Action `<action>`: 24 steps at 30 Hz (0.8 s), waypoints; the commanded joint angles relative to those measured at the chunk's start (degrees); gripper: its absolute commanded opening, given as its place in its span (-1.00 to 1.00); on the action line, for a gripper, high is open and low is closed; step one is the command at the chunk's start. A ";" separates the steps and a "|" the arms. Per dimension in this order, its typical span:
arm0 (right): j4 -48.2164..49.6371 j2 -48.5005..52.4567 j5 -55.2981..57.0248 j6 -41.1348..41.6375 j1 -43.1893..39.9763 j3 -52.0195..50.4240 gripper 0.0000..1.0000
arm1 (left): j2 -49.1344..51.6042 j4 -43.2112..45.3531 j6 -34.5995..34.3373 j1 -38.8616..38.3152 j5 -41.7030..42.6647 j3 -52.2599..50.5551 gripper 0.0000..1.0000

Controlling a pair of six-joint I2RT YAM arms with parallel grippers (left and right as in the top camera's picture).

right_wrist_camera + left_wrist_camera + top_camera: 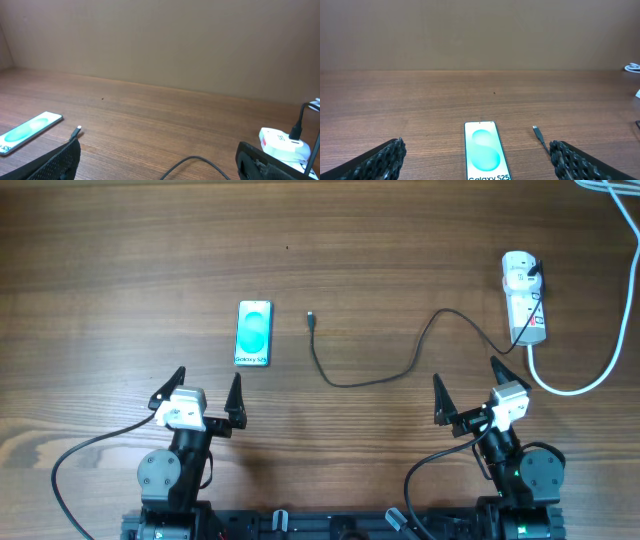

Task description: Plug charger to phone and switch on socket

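Note:
The phone lies flat on the wooden table with its teal-green screen up, left of centre. It also shows in the left wrist view and the right wrist view. The charger's thin black cable curves from the socket at the far right to its free plug tip, which lies a little right of the phone. The tip shows in both wrist views. My left gripper is open and empty, in front of the phone. My right gripper is open and empty, in front of the cable's loop.
A thick white cord runs from the socket, loops right and leaves past the table's top right corner. A plug sits in the socket's far end.

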 commanded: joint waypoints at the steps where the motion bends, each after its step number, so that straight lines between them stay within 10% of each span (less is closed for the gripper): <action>1: 0.17 -0.46 -0.76 0.72 0.33 -0.13 1.00 | -0.55 -0.09 0.70 0.31 -0.94 -0.46 1.00; 24: 0.24 -0.46 -0.85 1.62 0.35 -0.13 1.00 | -0.52 3.34 0.68 0.31 2.40 -0.46 1.00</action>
